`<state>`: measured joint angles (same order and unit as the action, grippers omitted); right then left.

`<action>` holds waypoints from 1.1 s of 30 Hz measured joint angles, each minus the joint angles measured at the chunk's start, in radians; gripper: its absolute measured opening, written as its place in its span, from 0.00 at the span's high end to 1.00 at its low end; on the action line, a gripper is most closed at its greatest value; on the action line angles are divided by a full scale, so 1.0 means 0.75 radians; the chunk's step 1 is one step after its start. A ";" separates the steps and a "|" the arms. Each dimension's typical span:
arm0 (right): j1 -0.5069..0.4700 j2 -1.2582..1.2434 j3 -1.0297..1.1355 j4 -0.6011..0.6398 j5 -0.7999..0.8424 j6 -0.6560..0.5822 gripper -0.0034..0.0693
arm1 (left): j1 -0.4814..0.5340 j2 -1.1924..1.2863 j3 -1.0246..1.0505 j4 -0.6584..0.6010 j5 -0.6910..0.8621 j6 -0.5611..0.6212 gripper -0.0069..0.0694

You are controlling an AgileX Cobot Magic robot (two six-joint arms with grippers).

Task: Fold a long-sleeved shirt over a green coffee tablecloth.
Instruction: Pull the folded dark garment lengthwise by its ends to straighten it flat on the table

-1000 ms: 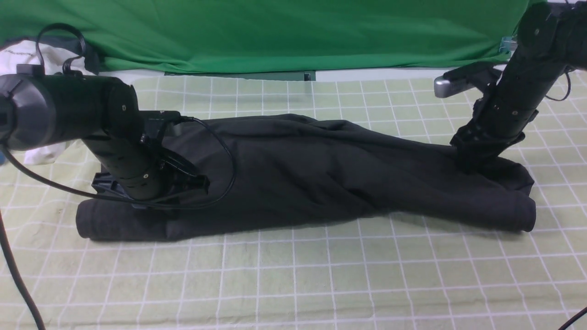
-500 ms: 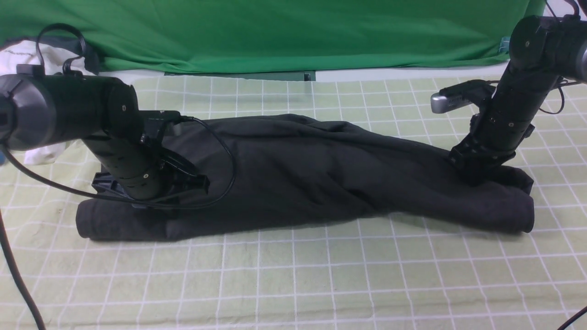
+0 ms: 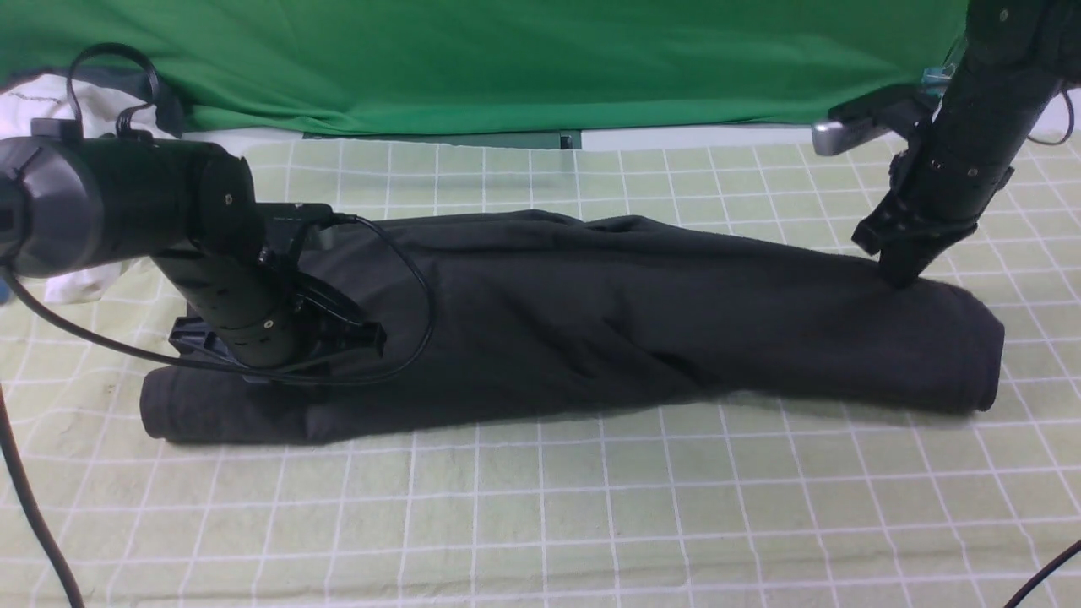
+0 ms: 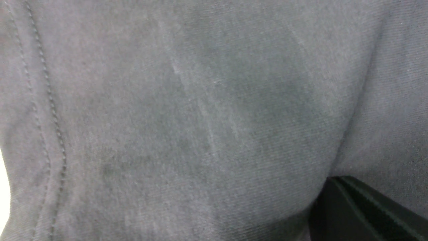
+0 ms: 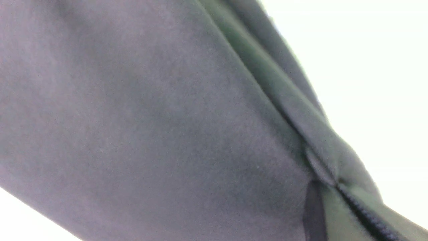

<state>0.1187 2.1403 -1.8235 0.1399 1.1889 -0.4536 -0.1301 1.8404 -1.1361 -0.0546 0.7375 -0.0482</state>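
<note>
Here the long-sleeved shirt (image 3: 591, 321) lies as a long folded band across the green coffee tablecloth (image 3: 540, 507). The right gripper (image 3: 899, 270) pinches cloth at the shirt's right end; the left gripper (image 3: 350, 333), closed too, presses on its left end.

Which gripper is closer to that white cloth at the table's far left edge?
The left gripper: it sits on the left end of the charcoal-black long-sleeved shirt, just right of the crumpled white cloth. The right gripper pinches the shirt's opposite end, far away.
</note>
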 joint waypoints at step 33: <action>-0.087 -0.070 -0.007 -0.230 0.006 0.361 0.25 | 0.000 -0.246 0.000 0.011 0.074 0.004 0.89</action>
<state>0.0535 2.0881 -1.8287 -0.0329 1.1934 -0.1826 -0.1301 1.6560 -1.1361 -0.0466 0.7928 -0.0450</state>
